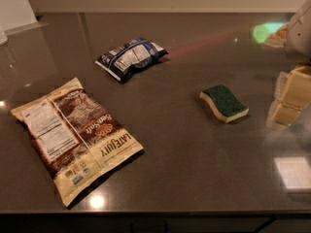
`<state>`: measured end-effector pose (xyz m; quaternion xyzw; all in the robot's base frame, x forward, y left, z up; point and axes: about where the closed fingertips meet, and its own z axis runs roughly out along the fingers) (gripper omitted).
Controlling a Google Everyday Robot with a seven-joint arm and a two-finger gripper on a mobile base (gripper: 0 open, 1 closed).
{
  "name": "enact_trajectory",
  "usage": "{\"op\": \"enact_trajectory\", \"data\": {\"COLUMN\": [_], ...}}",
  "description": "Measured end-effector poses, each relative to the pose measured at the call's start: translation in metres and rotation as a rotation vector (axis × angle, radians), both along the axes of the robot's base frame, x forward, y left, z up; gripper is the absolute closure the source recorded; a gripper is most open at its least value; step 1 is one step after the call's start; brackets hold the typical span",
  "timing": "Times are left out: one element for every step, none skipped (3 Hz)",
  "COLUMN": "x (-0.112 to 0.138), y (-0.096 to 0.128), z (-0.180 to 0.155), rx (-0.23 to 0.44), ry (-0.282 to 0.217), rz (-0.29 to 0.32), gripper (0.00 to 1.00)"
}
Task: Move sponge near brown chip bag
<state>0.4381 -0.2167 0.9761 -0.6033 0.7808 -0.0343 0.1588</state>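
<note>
The sponge, dark green on top with pale yellow foam below, lies flat on the dark countertop right of centre. The brown chip bag, large, brown and cream with a white nutrition label, lies flat at the front left. My gripper, with cream blocky fingers, hangs at the right edge of the camera view, just right of the sponge and apart from it. It holds nothing that I can see. A wide stretch of counter separates the sponge from the brown chip bag.
A smaller dark blue and white bag lies at the back, left of centre. The countertop's front edge runs along the bottom. A white object stands at the back left corner.
</note>
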Motion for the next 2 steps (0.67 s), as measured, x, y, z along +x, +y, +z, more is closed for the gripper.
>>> {"op": "enact_trajectory", "data": {"x": [0.000, 0.010], "y": [0.000, 0.004], "z": [0.000, -0.008], "rx": [0.000, 0.033], "ry": [0.000, 0.007], "rz": [0.000, -0.031], "gripper": [0.00, 0.00]}}
